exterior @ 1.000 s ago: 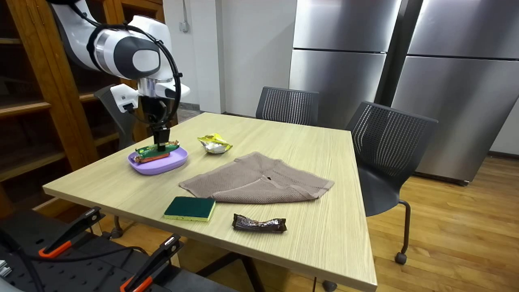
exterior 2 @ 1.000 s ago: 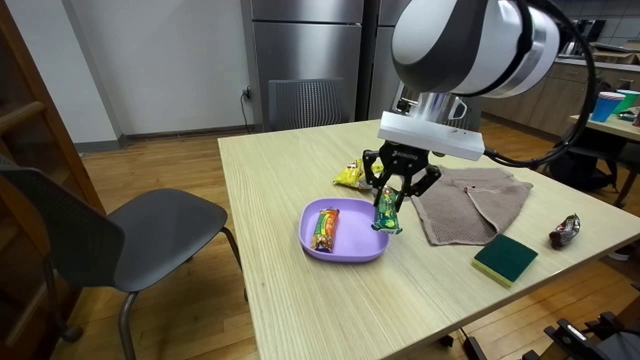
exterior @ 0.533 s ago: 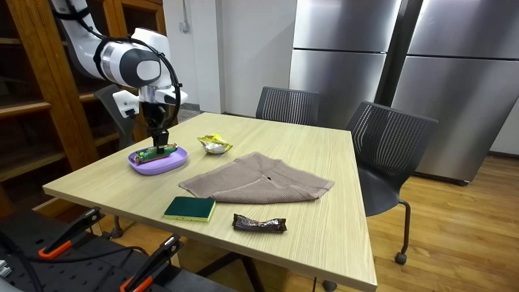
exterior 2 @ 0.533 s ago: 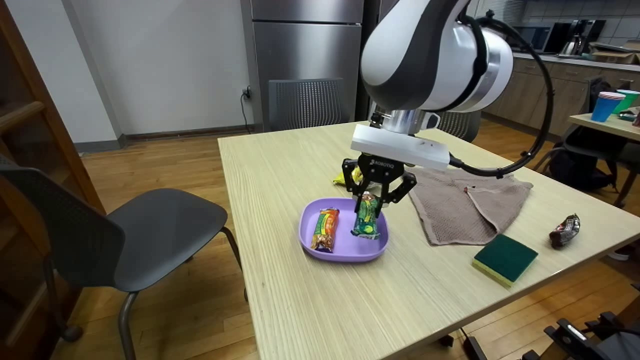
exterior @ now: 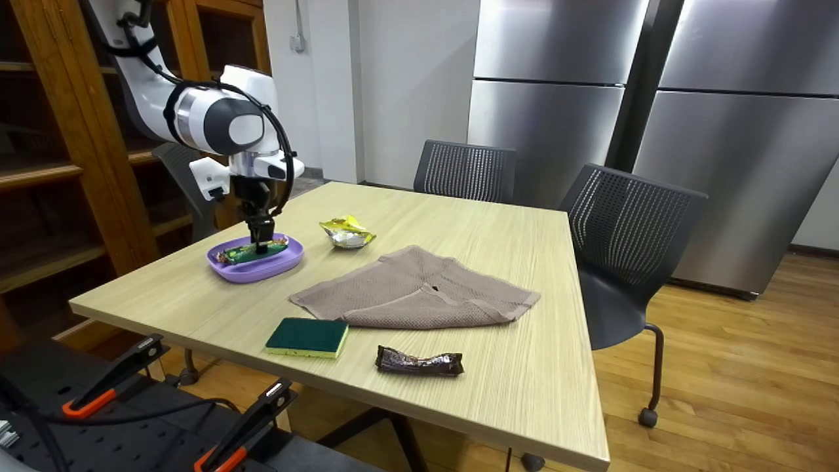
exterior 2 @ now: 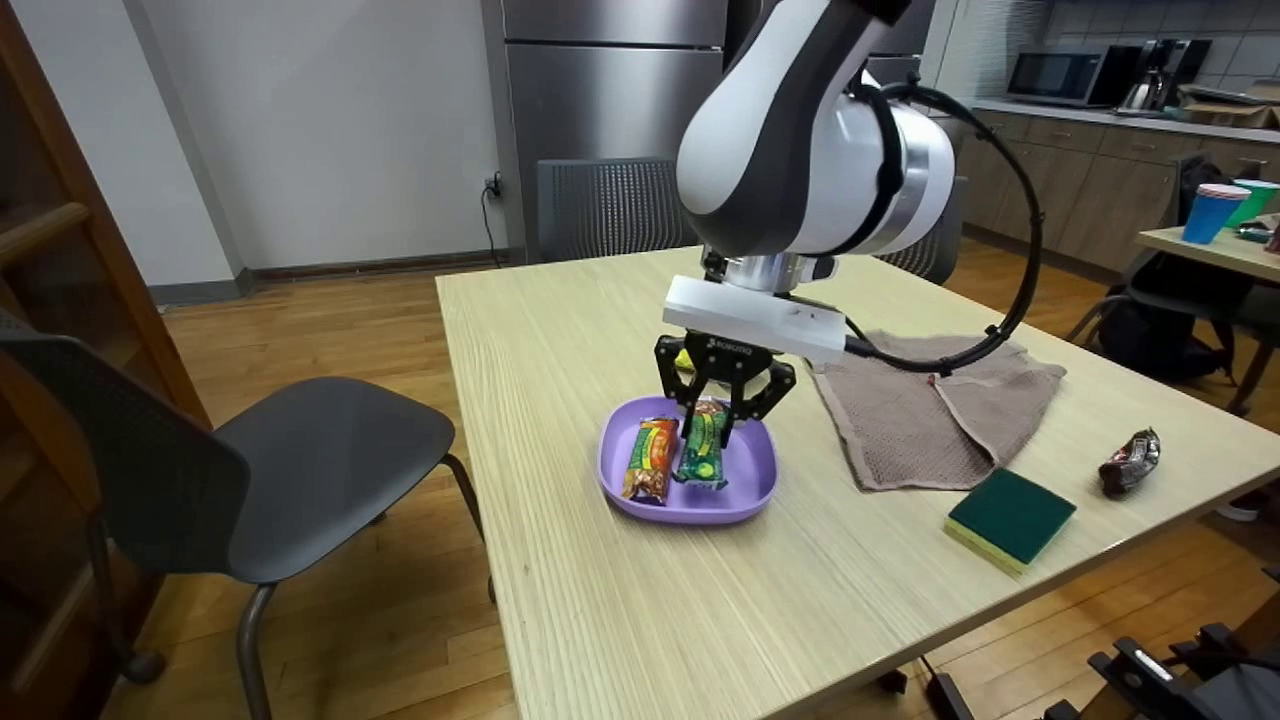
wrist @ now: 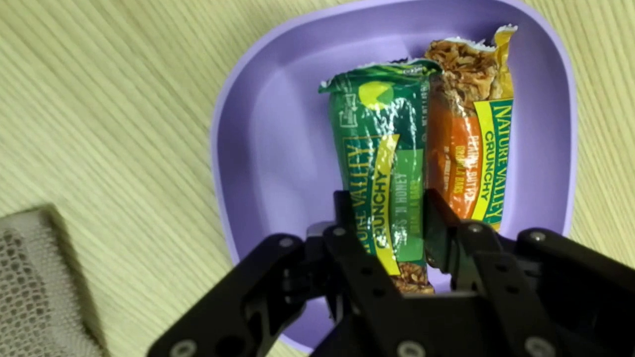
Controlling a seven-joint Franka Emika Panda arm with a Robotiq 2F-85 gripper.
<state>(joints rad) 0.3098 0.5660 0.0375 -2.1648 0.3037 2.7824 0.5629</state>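
My gripper [wrist: 387, 203] is shut on a green granola bar [wrist: 377, 114], one finger on each long side. The bar is low inside a purple tray [exterior 2: 748, 485]; I cannot tell whether it touches the tray floor. In an exterior view the gripper [exterior 2: 706, 432] points down over the tray, the green bar [exterior 2: 704, 462] between its fingers. An orange granola bar [exterior 2: 651, 460] lies in the tray close beside the green one; it also shows in the wrist view [wrist: 459, 153]. In an exterior view the green bar [exterior: 241, 254] mostly hides the orange one.
A yellow and silver bag [exterior: 347, 233] stands near the tray, mostly hidden behind the gripper in an exterior view [exterior 2: 684, 360]. A brown towel [exterior: 406, 288], a green sponge [exterior: 307, 334] and a dark wrapped bar [exterior: 419, 362] lie on the table. Chairs [exterior 2: 330, 460] surround it.
The gripper has carried the green bar down and across from the tray's edge near the towel to beside the orange bar inside the tray. The other things have not moved.
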